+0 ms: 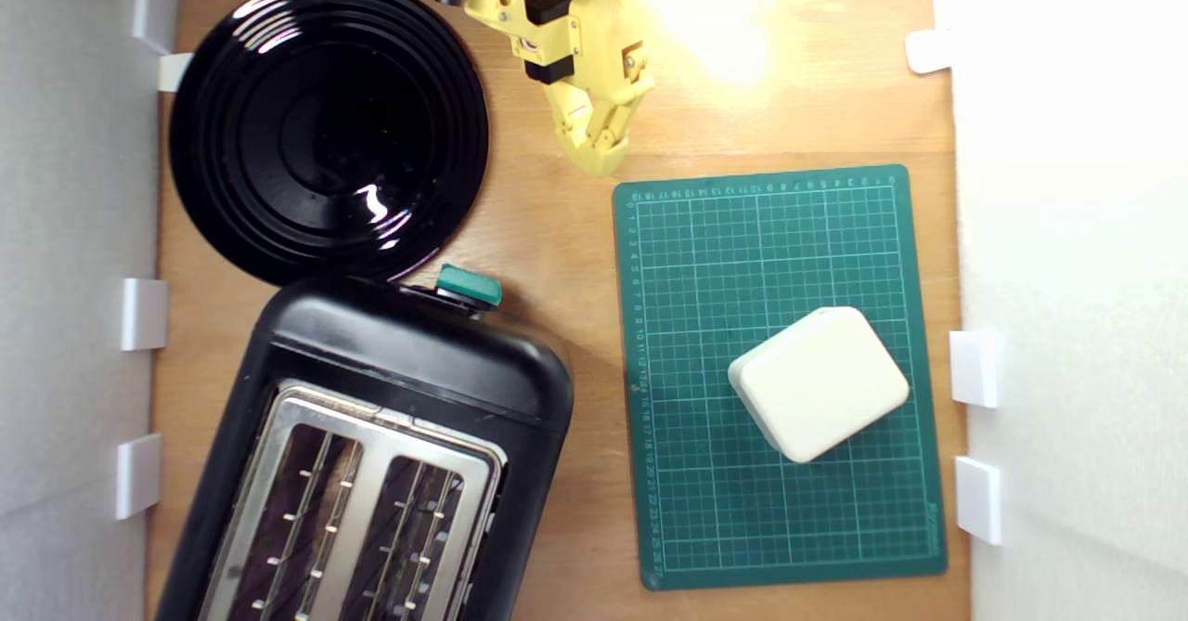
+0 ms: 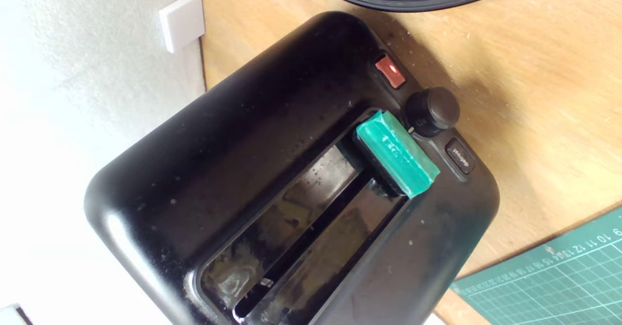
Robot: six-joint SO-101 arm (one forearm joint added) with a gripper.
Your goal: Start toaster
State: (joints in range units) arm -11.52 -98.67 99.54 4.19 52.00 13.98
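1 yellow gripper (image 1: 603, 161) hangs with its fingers nearly closed, holding nothing. The toaster (image 1: 399, 361) sits at the exterior view's lower left; its teal lever (image 1: 469, 287) lies well apart, down-left of the fingertips.

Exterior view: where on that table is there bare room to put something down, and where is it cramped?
Bare wood lies between the plate and the green mat, below the gripper, and in the lit strip above the mat. The mat is free except for the white block. It is crowded where the toaster meets the plate by the teal lever.
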